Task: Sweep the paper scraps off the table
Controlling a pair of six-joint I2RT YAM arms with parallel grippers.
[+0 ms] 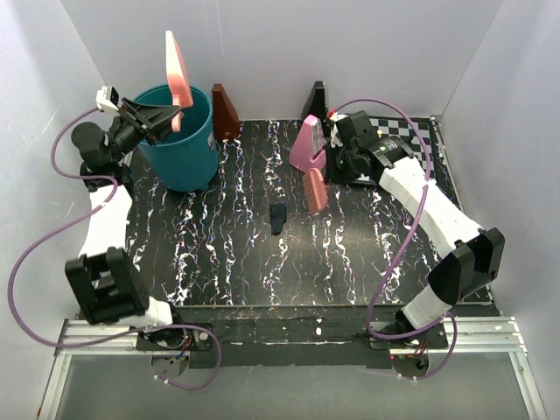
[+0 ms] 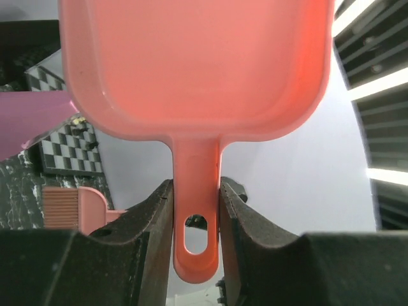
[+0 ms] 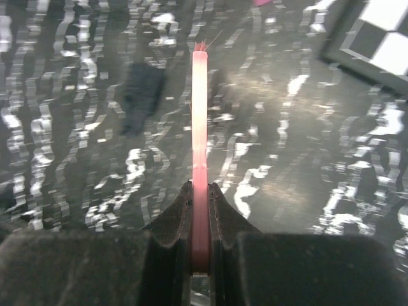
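My left gripper [image 1: 162,114] is shut on the handle of the pink dustpan [image 1: 178,70], held upright over the teal bin [image 1: 184,144]. In the left wrist view the gripper [image 2: 196,191] clamps the handle and the pan [image 2: 197,64] looks empty. My right gripper [image 1: 337,162] is shut on a pink brush [image 1: 315,188] with its bristles well above the black veined table [image 1: 219,254]. In the right wrist view the gripper [image 3: 200,188] holds the brush [image 3: 200,115] edge-on. One dark blue paper scrap [image 1: 278,217] lies mid-table, left of the brush; it also shows in the right wrist view [image 3: 141,95].
A brown wedge [image 1: 226,112], a black wedge [image 1: 315,101] and a magenta wedge [image 1: 308,140] stand along the back. A chessboard [image 1: 411,131] lies at the back right under the right arm. White walls close in three sides.
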